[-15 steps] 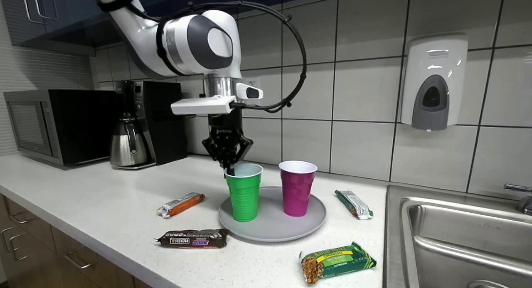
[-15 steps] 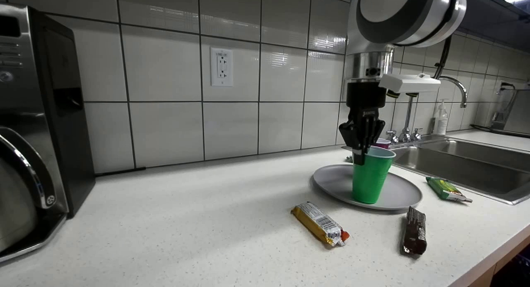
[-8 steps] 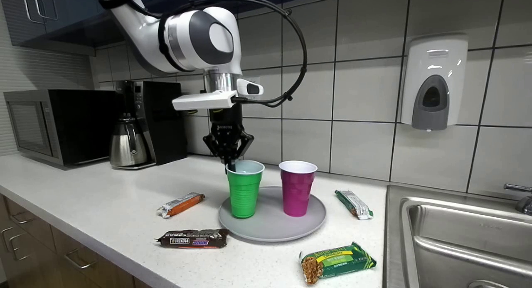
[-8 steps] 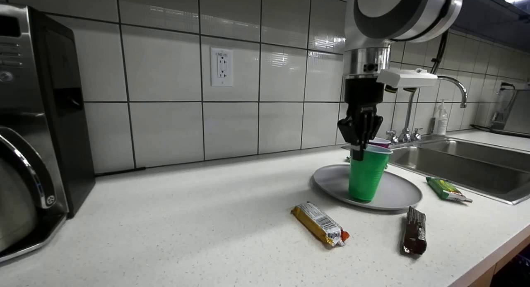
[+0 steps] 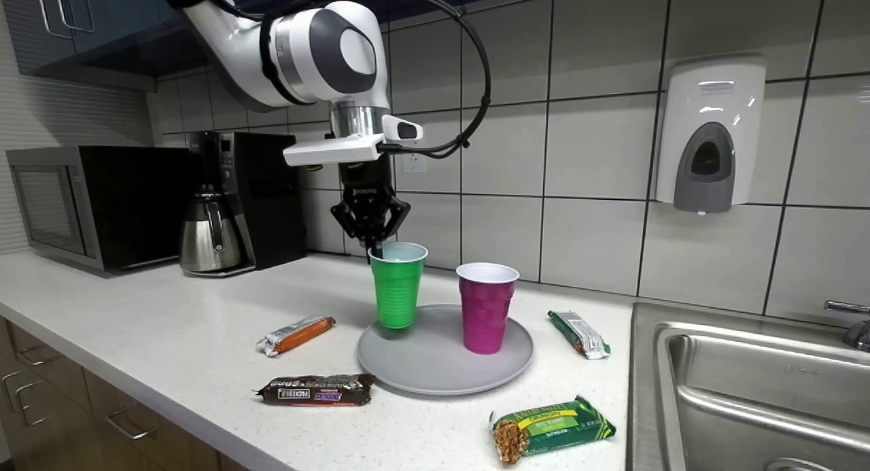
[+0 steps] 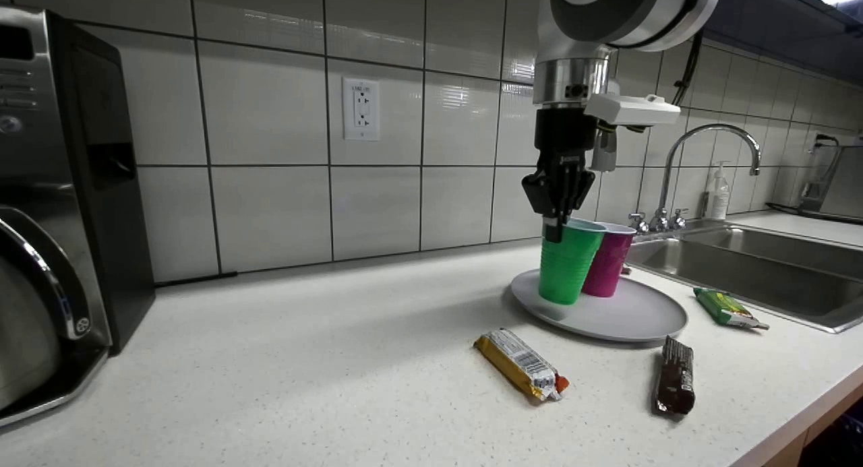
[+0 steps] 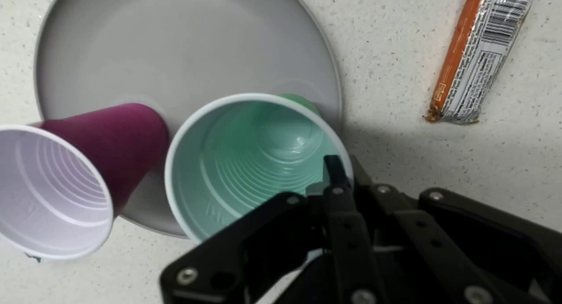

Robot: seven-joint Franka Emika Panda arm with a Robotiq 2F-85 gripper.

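the black two-finger gripper (image 7: 347, 169) has its jaws pinched together on the rim of a green, ribbed, tapering plastic cup (image 5: 397, 294) with a pale inside, one finger within the wall and one outside. the cup is close to upright over the side of a round, flat, grey plate (image 5: 442, 372); whether its base touches the plate i cannot tell. nothing shows inside it, so it should be very light; the thin wall will likely flex, could crease under a hard squeeze, and the smooth plastic may slip or swivel about a single pinch point. the rim is a sensible place to take hold, with both fingers square to the wall but only a short way down it. near the green cup, a magenta plastic cup (image 5: 486, 318) with a white inside stands on the plate. farther out, on the speckled white counter (image 5: 435, 433), lie an orange-and-silver wrapped bar (image 5: 298, 336), a dark brown wrapped bar (image 5: 316, 391), a green-and-yellow wrapped bar (image 5: 557, 427) and a green-and-white wrapped bar (image 5: 579, 335); well apart from the gripper are a stainless steel sink (image 5: 647, 389) and a black, boxy coffee maker (image 5: 272, 206)
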